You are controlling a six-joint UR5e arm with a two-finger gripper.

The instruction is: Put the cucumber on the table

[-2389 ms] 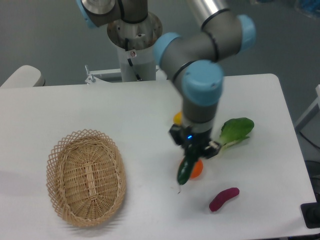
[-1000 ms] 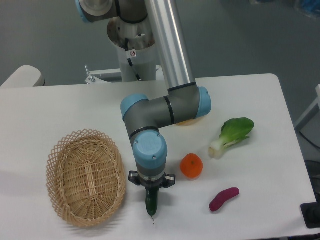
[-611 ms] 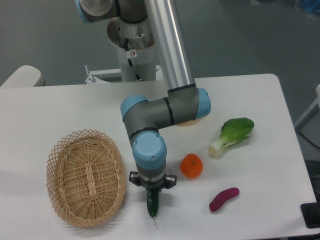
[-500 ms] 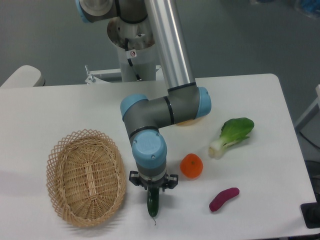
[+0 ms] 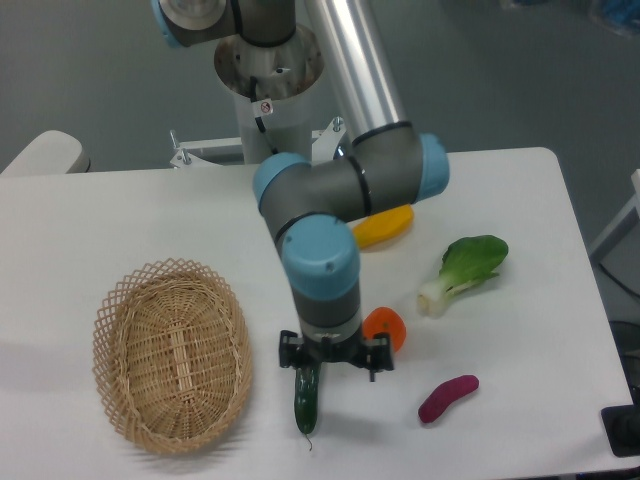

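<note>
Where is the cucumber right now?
The cucumber lies on the white table near its front edge, just right of the wicker basket and below the open gripper.

The white desk (image 5: 520, 200) with rounded corners carries several things. Toward the front left corner sits an oval woven wicker basket (image 5: 171, 354). Near the front edge, about midway along it, the dark green cucumber (image 5: 306, 402) lies flat on the surface, just right of the basket (its thin stem tip points to the front edge). An orange fruit (image 5: 386, 328) rests a little behind and to the right of it. A purple sweet potato (image 5: 447, 397) lies toward the front right corner. Nearer the right edge lies a leafy bok choy (image 5: 465, 268), and a yellow item (image 5: 383, 226) sits around the desk's middle, partly hidden by the arm.
</note>
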